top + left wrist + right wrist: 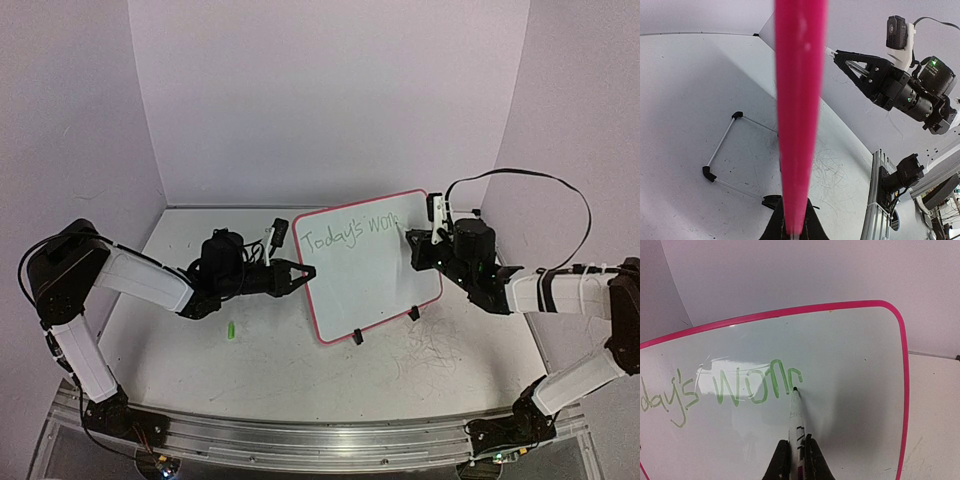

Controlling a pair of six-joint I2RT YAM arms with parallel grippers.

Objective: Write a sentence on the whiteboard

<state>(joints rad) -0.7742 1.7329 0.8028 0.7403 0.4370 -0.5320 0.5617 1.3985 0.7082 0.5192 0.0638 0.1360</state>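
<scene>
Two hands work the whiteboard (375, 285), propped mid-surface toward the back edge. The left hand (303, 272) is clamped on its left rim. The right hand (796, 452) grips a marker (795, 412), its tip touching the end of the sentence (350, 236). Blank board lies to the tip's right.

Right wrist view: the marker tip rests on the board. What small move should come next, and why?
Probably draw the marker tip on to the right to finish the letter. The right gripper holds it on the whiteboard, the sentence stops at "Today's won" plus a part stroke, bare board lies rightward, and the left gripper clamps the rim.
</scene>
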